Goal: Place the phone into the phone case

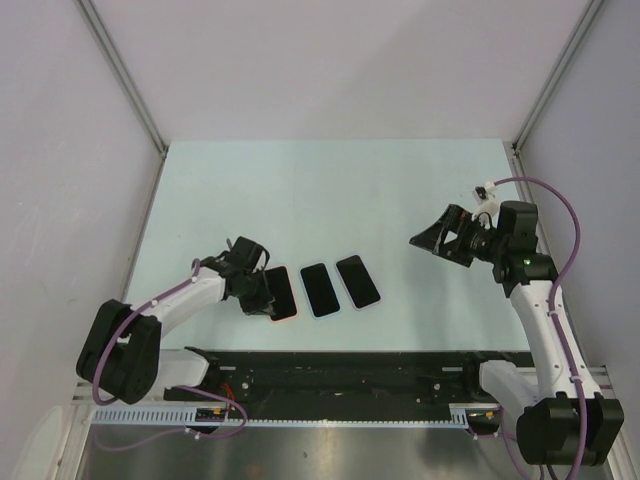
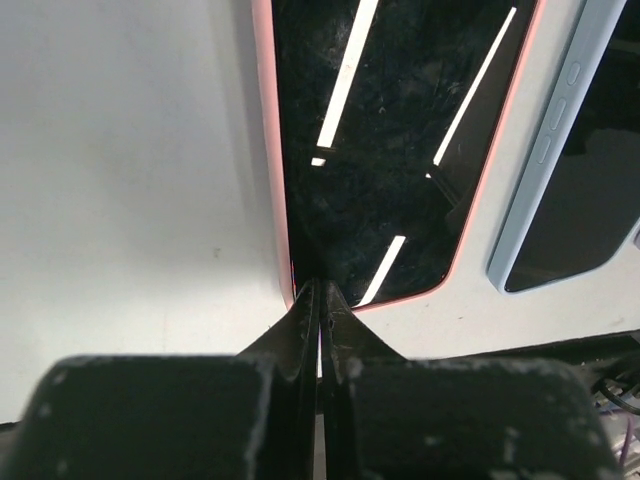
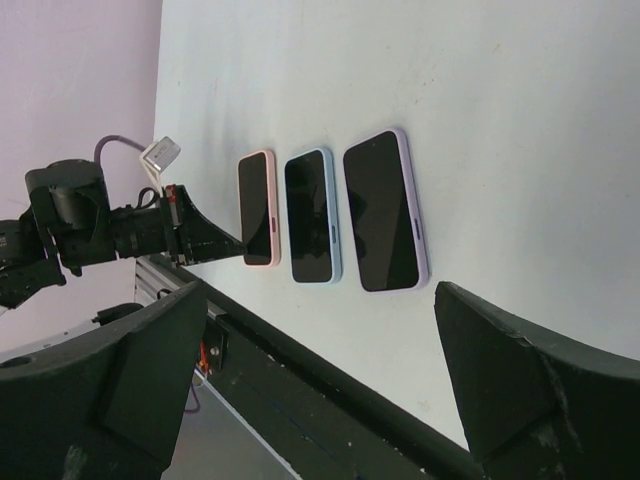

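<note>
Three flat dark-screened phones lie side by side on the pale bench (image 1: 330,190), near its front edge: pink-rimmed phone (image 1: 280,292) on the left, light-blue-rimmed phone (image 1: 320,290) in the middle, lilac-rimmed phone (image 1: 358,282) on the right. All are face up, and each rim looks like a case around its phone. Left pincer (image 2: 320,300) is down at the pink one's near end, fingers pressed together, tips touching the pink rim. It pinches nothing. Right pincer (image 1: 425,243) is raised, well apart to the right, jaws spread wide, holding nothing.
</note>
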Robot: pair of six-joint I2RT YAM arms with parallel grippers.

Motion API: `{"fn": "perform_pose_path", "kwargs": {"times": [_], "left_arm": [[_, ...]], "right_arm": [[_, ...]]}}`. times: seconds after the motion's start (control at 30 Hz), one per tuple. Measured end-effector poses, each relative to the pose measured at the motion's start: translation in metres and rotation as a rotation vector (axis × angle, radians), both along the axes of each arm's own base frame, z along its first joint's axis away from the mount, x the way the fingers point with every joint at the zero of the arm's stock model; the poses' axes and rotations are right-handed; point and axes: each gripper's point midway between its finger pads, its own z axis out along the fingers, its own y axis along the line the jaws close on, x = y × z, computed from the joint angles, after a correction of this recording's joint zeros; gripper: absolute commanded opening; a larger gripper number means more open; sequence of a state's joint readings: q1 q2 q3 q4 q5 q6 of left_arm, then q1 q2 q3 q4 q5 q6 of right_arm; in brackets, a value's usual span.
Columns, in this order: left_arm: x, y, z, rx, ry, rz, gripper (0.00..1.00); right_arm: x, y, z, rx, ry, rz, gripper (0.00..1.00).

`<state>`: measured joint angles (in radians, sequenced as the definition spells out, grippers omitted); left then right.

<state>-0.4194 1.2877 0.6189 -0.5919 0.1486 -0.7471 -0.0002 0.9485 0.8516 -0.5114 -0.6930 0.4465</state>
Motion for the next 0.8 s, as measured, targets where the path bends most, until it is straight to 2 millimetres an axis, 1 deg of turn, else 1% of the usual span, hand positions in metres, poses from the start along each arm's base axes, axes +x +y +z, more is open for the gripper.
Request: {"fn": "perform_pose_path", "kwargs": {"times": [0.17, 0.33, 0.43, 0.47, 0.53, 0.57, 0.6, 0.67, 0.7, 0.73, 0.77, 0.8], "left_arm": [[-0.002, -0.002, -0.001, 0.027, -0.015, 0.003, 0.0], [-0.005, -0.008, -0.001, 0.02, -0.011, -0.004, 0.0], [-0.003, -0.005, 0.004, 0.047, -0.019, -0.017, 0.0], [-0.001, -0.004, 0.009, 0.062, -0.02, -0.023, 0.0], [0.013, -0.007, 0.03, 0.069, -0.064, -0.052, 0.04], [0.025, -0.012, 0.048, 0.062, -0.107, -0.07, 0.07], [0.042, -0.019, 0.071, 0.043, -0.175, -0.09, 0.14], [0.074, -0.034, 0.127, -0.014, -0.348, -0.121, 0.23], [0.084, -0.039, 0.156, -0.041, -0.434, -0.134, 0.33], [0.092, -0.042, 0.185, -0.069, -0.523, -0.144, 0.41], [0.095, -0.044, 0.216, -0.106, -0.621, -0.156, 0.57], [0.095, -0.044, 0.24, -0.132, -0.7, -0.169, 0.64]], "right_arm": [[0.002, -0.009, -0.002, 0.0, 0.009, -0.028, 1.0], [0.002, -0.011, -0.002, 0.006, 0.015, -0.033, 1.0], [0.001, -0.01, -0.002, 0.011, 0.019, -0.027, 1.0], [0.001, -0.009, -0.002, 0.015, 0.022, -0.022, 1.0], [0.0, -0.008, -0.002, 0.022, 0.029, -0.017, 1.0], [0.0, -0.007, -0.002, 0.027, 0.033, -0.016, 1.0], [0.0, -0.007, -0.001, 0.034, 0.034, -0.014, 1.0], [-0.001, -0.005, 0.003, 0.049, 0.029, -0.014, 1.0], [-0.001, -0.004, 0.006, 0.058, 0.023, -0.015, 1.0], [-0.001, -0.004, 0.01, 0.065, 0.011, -0.016, 1.0], [-0.001, -0.003, 0.014, 0.072, 0.0, -0.017, 1.0], [-0.002, -0.003, 0.018, 0.078, -0.012, -0.017, 1.0]]}}
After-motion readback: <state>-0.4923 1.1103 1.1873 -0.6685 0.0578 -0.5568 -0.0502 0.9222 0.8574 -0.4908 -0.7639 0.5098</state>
